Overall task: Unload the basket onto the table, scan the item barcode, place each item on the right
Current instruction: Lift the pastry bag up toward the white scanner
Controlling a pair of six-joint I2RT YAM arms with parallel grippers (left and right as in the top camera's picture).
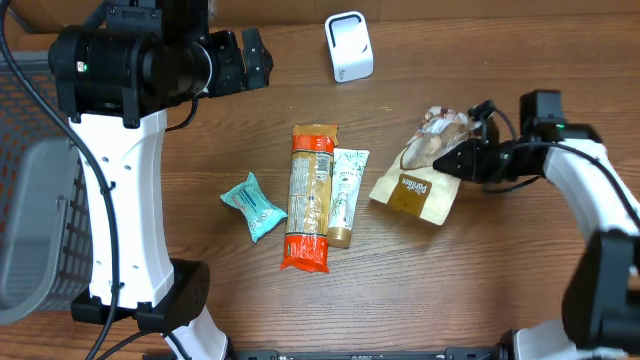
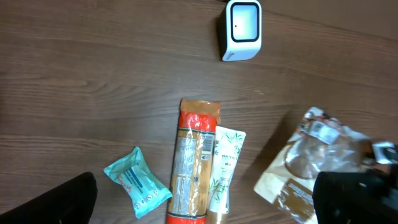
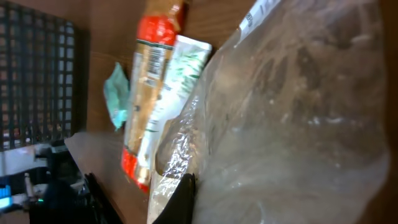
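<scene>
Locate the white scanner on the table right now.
In the overhead view, the white scanner sits near the top edge, just right of centre, apart from the orange packet and tube below it.

Teal packet (image 1: 252, 206), pasta pack (image 1: 310, 198), tube (image 1: 346, 196), grey basket (image 1: 35, 220)

Little legible text was recorded: white lettering on the brown pouch (image 1: 415, 192) begins 'Pa'; print on the tube (image 1: 346, 185) (too small) could not be read.
</scene>
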